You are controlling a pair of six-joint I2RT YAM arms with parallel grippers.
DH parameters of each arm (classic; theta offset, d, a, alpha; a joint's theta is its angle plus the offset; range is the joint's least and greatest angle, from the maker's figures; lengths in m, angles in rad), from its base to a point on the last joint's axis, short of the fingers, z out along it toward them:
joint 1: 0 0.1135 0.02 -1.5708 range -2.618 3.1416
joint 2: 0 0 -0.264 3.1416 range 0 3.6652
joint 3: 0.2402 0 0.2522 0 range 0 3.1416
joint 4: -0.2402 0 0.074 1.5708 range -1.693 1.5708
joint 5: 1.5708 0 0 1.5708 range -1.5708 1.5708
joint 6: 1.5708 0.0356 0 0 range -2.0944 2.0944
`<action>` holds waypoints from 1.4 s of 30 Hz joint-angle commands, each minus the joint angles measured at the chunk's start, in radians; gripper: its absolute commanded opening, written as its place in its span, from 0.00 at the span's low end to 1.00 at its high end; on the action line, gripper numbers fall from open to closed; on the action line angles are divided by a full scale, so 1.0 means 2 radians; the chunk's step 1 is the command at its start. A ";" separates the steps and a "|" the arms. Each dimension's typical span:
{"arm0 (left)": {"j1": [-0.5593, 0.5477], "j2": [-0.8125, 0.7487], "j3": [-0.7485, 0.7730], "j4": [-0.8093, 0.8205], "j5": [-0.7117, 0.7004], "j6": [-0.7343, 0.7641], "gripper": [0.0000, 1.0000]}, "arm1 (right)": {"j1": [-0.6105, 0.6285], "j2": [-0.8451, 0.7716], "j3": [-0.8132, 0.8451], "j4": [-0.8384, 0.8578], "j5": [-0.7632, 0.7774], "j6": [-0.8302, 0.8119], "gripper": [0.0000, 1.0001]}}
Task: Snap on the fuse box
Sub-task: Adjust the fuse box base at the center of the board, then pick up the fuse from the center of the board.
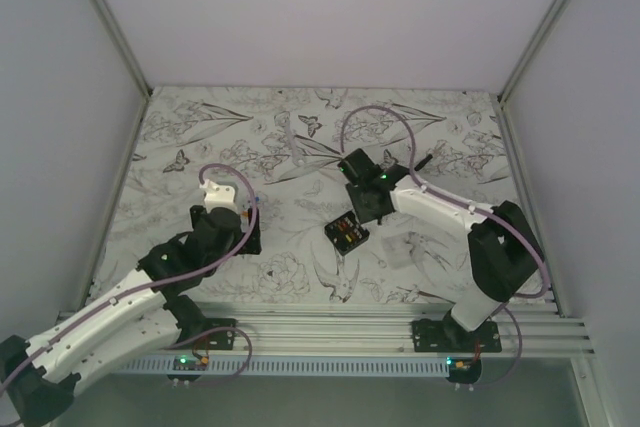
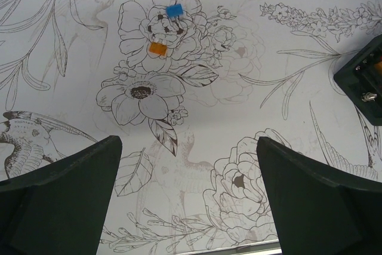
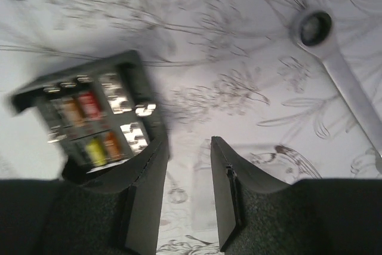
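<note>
Soft even light, faint shadows, right wrist view blurred, fuse box (image 3: 89, 120) smeared

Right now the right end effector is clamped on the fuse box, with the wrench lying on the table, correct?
No: the right wrist view shows the fuse box beside the right end effector, jaws apart, nothing between. The wrench lies on the table.

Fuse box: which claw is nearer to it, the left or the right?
Right. The right claw is just beside the fuse box, jaws open with nothing between them. The left claw is well off to the box's left.
</note>
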 commanded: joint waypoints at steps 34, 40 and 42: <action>0.116 0.255 0.085 0.049 0.103 0.031 0.84 | -0.037 -0.135 -0.179 0.183 0.004 -0.025 0.52; 0.172 0.369 0.129 0.064 0.161 0.070 0.69 | -0.038 -0.165 -0.232 0.268 0.009 -0.040 0.66; 0.182 0.389 0.143 0.063 0.178 0.083 0.64 | -0.039 -0.175 -0.247 0.288 0.010 -0.042 0.73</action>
